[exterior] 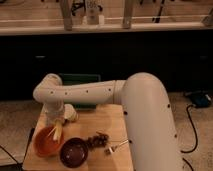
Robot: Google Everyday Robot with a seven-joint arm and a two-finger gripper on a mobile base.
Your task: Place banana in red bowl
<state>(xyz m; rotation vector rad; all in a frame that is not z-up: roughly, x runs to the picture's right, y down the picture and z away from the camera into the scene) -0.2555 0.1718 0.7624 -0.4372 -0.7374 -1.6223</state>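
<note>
The red bowl (pixel 44 143) stands at the front left of the wooden table (pixel 112 122). The pale yellow banana (pixel 56 131) hangs slanted over the bowl's right rim, its lower end inside the bowl. My gripper (pixel 57 123) points down right above it, at the end of the white arm (pixel 85 93), and is shut on the banana's upper end. The wrist hides the fingers themselves.
A dark purple bowl (pixel 74 152) sits just right of the red bowl. A dark clump of small items (pixel 98 139) and a pale utensil (pixel 118 146) lie further right. A white round object (pixel 70 114) stands behind the gripper, and a green bin (pixel 80 78) behind the table.
</note>
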